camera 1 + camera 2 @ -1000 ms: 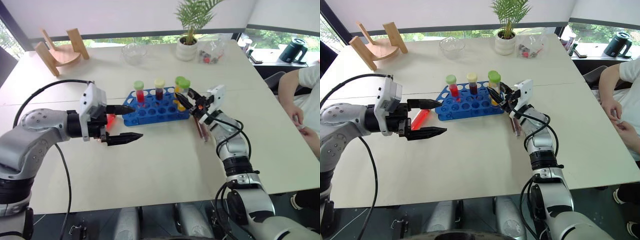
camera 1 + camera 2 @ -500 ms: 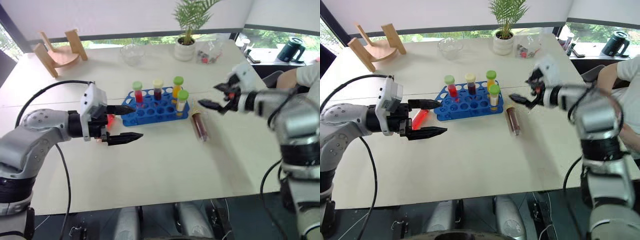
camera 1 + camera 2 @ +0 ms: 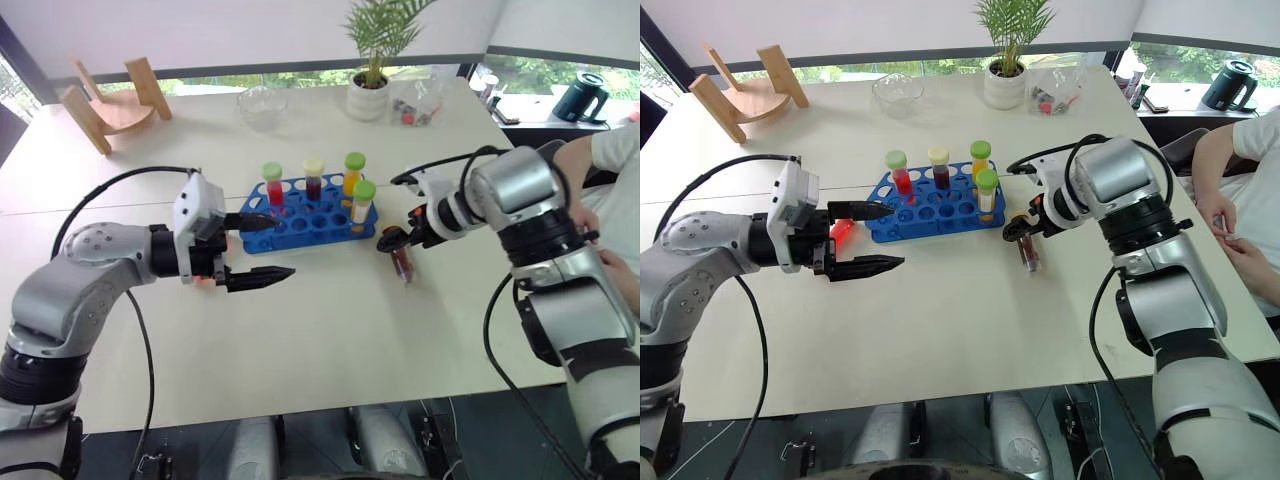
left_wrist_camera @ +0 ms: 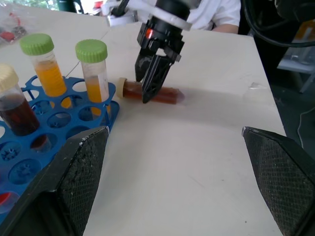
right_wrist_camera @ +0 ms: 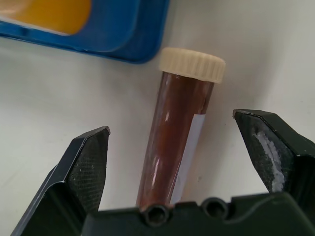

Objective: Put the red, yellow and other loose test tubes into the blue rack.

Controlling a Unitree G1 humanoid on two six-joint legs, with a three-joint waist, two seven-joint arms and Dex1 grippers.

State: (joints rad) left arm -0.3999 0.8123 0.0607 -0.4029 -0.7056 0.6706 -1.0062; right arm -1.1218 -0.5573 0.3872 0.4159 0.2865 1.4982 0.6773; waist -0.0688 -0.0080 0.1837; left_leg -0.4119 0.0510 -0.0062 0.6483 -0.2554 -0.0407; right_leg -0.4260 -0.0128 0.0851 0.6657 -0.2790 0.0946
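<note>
My right pincer (image 3: 1024, 227) hangs spread wide over the brown tube (image 5: 174, 142), a clear tube of dark brown liquid with a ribbed cream cap, lying flat on the table (image 3: 970, 320) just beside the blue rack (image 3: 930, 205), untouched between my fingers (image 5: 88, 164).

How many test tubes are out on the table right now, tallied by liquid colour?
Red: 2 (racked red tube, loose red tube)
Brown: 2 (racked brown tube, loose brown tube)
Orange: 1 (orange tube)
Yellow: 1 (yellow tube)
Total: 6
</note>
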